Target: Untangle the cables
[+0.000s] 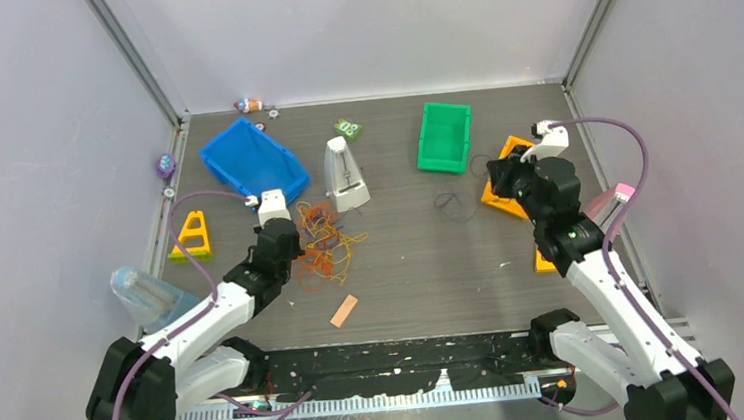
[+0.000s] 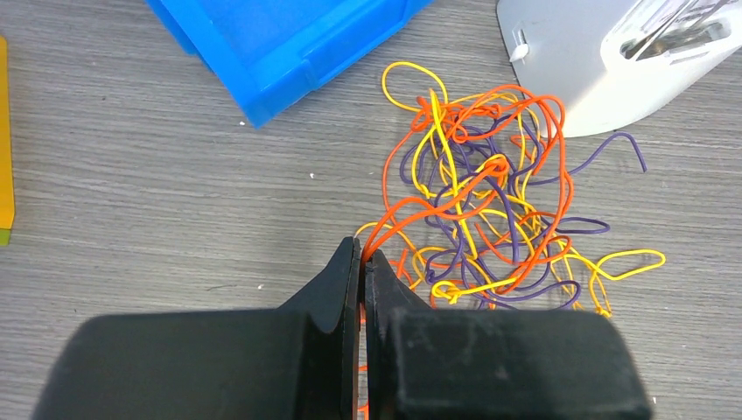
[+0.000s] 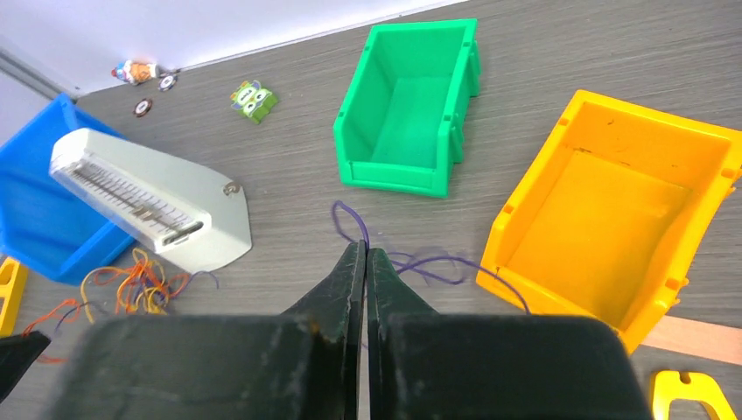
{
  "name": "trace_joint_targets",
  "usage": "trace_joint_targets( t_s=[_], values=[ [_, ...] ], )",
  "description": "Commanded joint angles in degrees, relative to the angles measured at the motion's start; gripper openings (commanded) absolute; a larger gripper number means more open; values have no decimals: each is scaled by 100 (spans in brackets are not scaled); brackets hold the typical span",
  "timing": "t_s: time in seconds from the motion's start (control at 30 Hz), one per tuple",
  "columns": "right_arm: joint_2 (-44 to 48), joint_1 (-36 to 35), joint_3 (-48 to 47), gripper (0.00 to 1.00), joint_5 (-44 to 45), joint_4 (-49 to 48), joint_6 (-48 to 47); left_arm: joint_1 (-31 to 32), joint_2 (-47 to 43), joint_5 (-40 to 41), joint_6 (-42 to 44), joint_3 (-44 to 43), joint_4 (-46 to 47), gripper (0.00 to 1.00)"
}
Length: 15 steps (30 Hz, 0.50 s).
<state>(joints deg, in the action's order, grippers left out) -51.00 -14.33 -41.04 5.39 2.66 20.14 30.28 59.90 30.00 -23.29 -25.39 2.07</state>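
Tangle of cables [image 2: 490,219] on worktop [image 2: 175,175]. Left jaws shut, pinching orange cable [image 2: 494,164]. Right jaws closed; purple cable [image 3: 348,219] at tips, grip unclear.

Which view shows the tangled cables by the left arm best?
The left wrist view: the tangled cables lie close up, orange, yellow and purple strands distinct. The top view shows a small clump; the right wrist view, a distant part at its left edge.
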Motion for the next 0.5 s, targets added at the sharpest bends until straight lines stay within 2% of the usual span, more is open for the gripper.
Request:
trace_joint_targets(
  t_s=[0.0, 0.1, 0.2, 0.3, 0.47],
  values=[
    [428, 6, -261, 5, -351, 920, -5, -31, -134, 191, -111, -153, 74, 0],
    [411, 4, -524, 5, -1007, 1327, -52, -31, -182, 175, -84, -136, 92, 0],
    [433, 7, -667, 5, -1055, 1490, -38, -31, -193, 62, -18, -144, 124, 0],
    [357, 11, -574, 5, -946, 1723, 52, -33, -141, -152, 70, -156, 171, 0],
    [316, 7, 138, 5, -55, 1738, 438, -32, 36, -464, 155, -274, 163, 0]
  ],
)
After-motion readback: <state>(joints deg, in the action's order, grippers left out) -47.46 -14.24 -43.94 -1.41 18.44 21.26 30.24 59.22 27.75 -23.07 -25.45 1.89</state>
